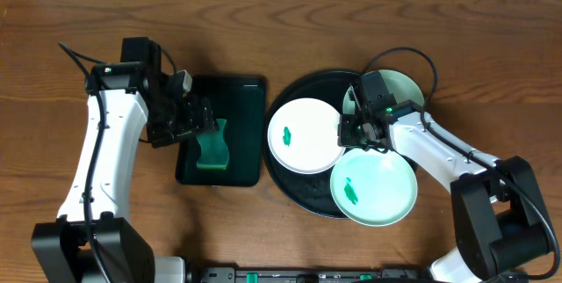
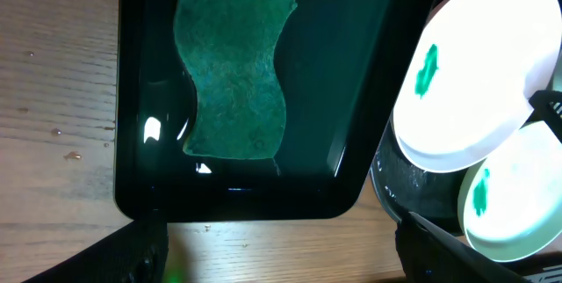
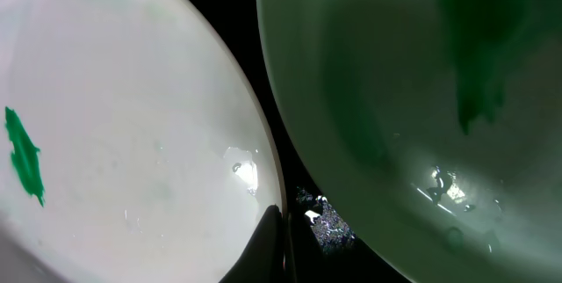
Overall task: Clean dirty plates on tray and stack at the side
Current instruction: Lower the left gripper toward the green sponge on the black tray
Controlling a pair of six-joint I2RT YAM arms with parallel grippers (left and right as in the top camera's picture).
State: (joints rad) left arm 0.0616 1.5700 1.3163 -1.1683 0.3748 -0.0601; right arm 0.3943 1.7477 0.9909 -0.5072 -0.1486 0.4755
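Note:
A white plate (image 1: 303,135) with a green smear lies on the left of the round black tray (image 1: 297,188). A mint-green plate (image 1: 373,186), also smeared, overlaps the tray's front right. A second mint plate (image 1: 399,88) at the back is partly hidden by the right arm. My right gripper (image 1: 360,130) is shut on the white plate's right rim. In the right wrist view its gripper (image 3: 279,230) pinches the white plate (image 3: 132,142) beside a mint plate (image 3: 395,98). My left gripper (image 1: 200,120) (image 2: 281,261) hangs open above a green sponge (image 2: 233,76), holding nothing.
The sponge (image 1: 212,149) lies in a small rectangular black tray (image 1: 246,98) left of the round tray. Bare wooden table (image 1: 457,19) surrounds both trays. The left arm's body stands at the table's left side.

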